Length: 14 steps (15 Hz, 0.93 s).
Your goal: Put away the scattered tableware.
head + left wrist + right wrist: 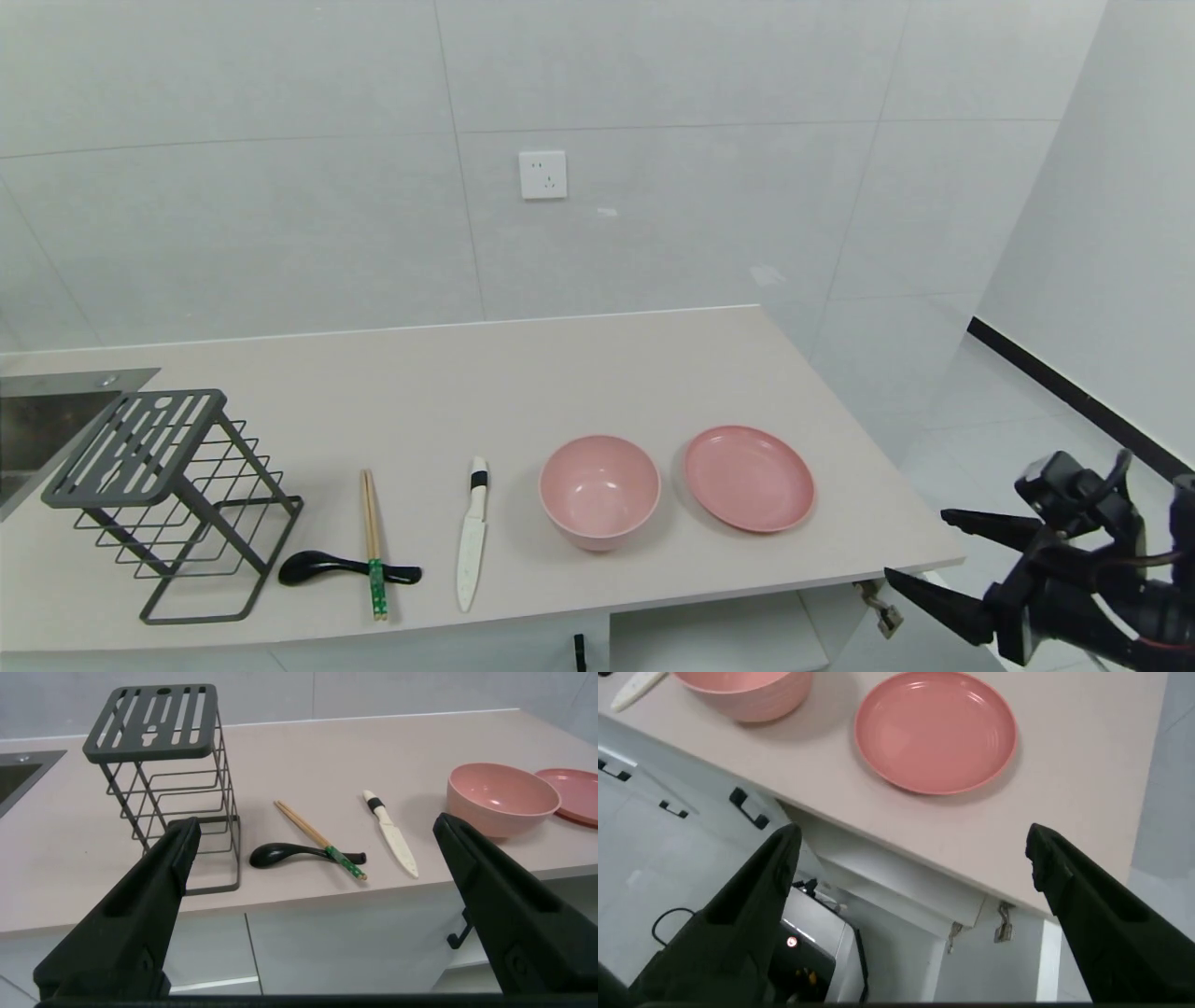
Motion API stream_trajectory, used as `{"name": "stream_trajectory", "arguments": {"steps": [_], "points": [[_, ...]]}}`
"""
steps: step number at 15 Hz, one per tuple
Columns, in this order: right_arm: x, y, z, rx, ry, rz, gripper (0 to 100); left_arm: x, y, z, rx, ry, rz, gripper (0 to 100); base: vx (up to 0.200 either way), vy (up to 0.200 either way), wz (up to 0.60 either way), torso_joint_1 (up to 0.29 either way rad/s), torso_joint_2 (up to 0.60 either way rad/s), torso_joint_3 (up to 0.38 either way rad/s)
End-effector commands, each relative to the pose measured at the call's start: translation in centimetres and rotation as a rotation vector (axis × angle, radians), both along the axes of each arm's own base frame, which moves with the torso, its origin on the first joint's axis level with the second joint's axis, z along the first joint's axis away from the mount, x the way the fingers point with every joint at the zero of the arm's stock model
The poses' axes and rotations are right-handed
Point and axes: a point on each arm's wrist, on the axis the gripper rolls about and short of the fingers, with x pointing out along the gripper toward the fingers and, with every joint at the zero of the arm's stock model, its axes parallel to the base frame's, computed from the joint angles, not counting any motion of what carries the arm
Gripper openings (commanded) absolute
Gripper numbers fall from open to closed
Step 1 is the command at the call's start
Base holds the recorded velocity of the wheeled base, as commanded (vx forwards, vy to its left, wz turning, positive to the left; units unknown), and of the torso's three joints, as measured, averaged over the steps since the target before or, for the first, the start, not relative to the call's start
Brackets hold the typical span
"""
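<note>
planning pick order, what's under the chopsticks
The black spoon lies under the chopsticks: its handle crosses beneath their green-banded ends. That bit of handle is covered; elsewhere the chopsticks lie on the counter.

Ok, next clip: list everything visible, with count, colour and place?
counter: 1, beige, along the wall
sink: 1, metal, far left
wall socket: 1, white, above counter
rack: 1, dark grey, counter's left
spoon: 1, black, beside the rack
chopsticks: 1 pair, wood, green bands, across spoon's handle
knife: 1, white, left of the bowl
bowl: 1, pink, centre
plate: 1, pink, right of the bowl
left gripper: 1, black, open, before the counter
right gripper: 1, black, open, off the counter's right corner
</note>
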Motion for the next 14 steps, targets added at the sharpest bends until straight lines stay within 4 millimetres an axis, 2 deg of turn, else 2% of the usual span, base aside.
{"name": "stream_trajectory", "arguments": {"steps": [1, 9, 14], "points": [[2.1, 0.1, -2.2, 0.000, 0.068, -0.007, 100, 0.0, 0.0, 0.0, 0.000, 0.001, 0.000, 100, 0.000, 0.000, 0.00, 0.000, 0.00, 0.000], [8.1, 0.7, -4.2, 0.014, 0.066, -0.015, 100, 0.0, 0.0, 0.0, 0.000, 0.001, 0.000, 100, 0.000, 0.000, 0.00, 0.000, 0.00, 0.000], [10.1, 0.7, -4.9, 0.023, 0.057, -0.039, 100, 0.0, 0.0, 0.0, -0.002, 0.001, 0.000, 100, 0.000, 0.000, 0.00, 0.000, 0.00, 0.000]]}}
